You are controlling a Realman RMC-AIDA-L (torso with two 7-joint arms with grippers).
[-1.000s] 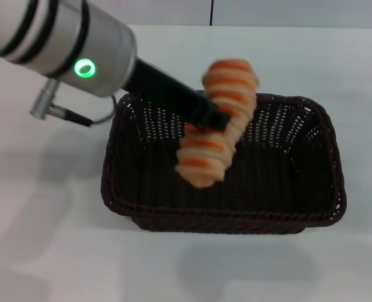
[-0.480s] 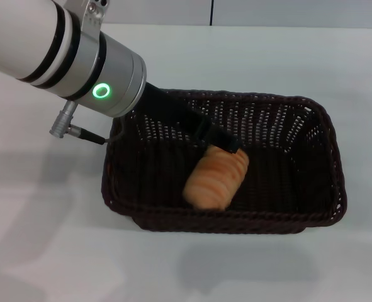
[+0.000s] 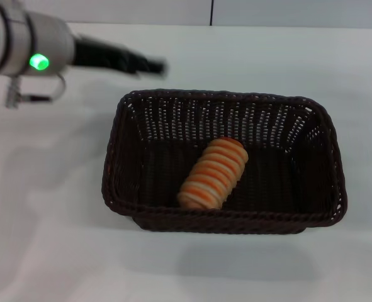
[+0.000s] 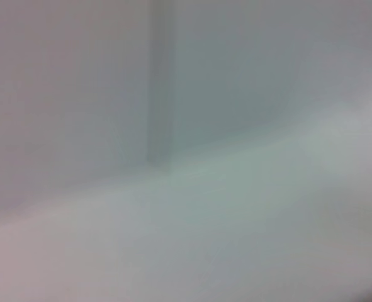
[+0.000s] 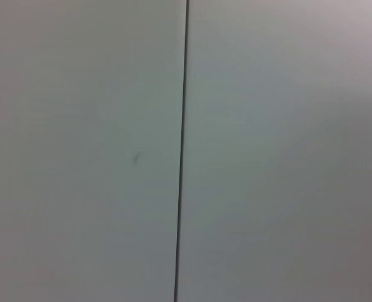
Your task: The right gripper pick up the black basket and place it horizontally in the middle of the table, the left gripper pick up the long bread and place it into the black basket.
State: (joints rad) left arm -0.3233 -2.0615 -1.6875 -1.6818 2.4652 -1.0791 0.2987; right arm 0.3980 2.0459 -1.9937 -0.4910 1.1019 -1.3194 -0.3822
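Head view: I see the basket [image 3: 223, 162] lying crosswise mid-table [image 3: 47, 239], dark brown and woven. The bread [image 3: 213, 173] lies diagonally on its floor. Left gripper [image 3: 153, 65] is above the table beyond the basket's far-left corner, holding nothing; I cannot tell its finger state.

Left wrist: pale blurred wall and surface.

Right wrist: grey wall with a dark vertical seam [image 5: 182, 151].
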